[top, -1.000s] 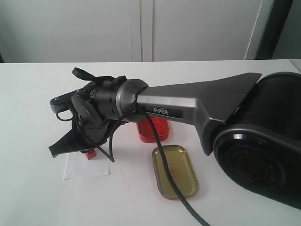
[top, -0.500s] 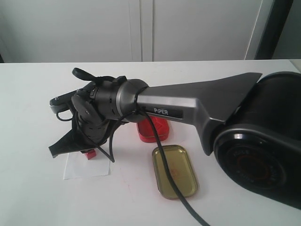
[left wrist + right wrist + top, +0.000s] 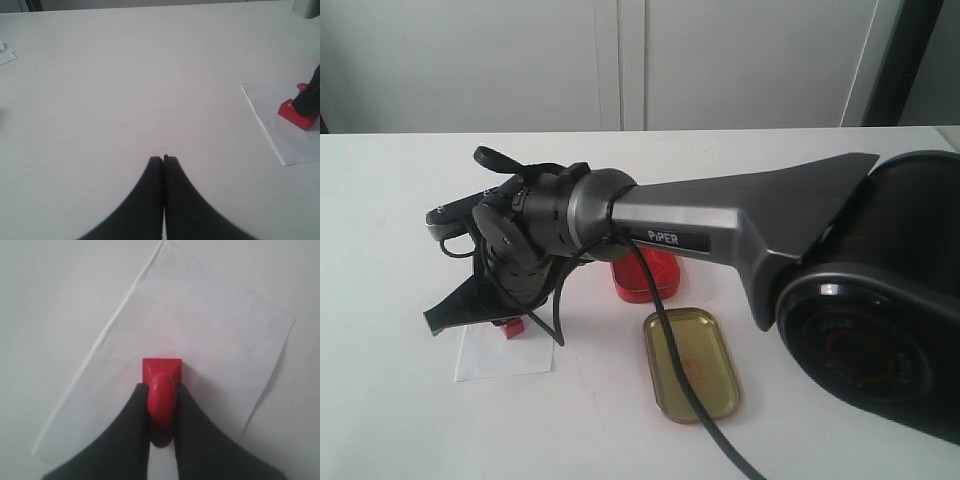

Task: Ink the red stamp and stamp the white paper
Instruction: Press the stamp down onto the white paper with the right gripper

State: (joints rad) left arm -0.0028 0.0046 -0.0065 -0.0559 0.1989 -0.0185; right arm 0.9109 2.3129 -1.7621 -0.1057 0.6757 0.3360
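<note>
The left gripper (image 3: 163, 162) hangs over the white table (image 3: 100, 75), fingers pressed together on nothing. At the lower left of the exterior view, the red stamp (image 3: 510, 326) stands on the white paper (image 3: 505, 358), the right gripper (image 3: 161, 390) grasping its knob. Rightward sit a red ink tin (image 3: 645, 277) and a gold lid (image 3: 692, 365).

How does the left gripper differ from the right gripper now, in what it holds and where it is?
The left gripper holds nothing, its fingers pressed together; the right gripper is shut on the stamp, fingers on either side of its knob. The left gripper is over bare table, off the paper; the right gripper is over the paper, where the stamp's base seems to rest. Both have dark, tapering fingers.
</note>
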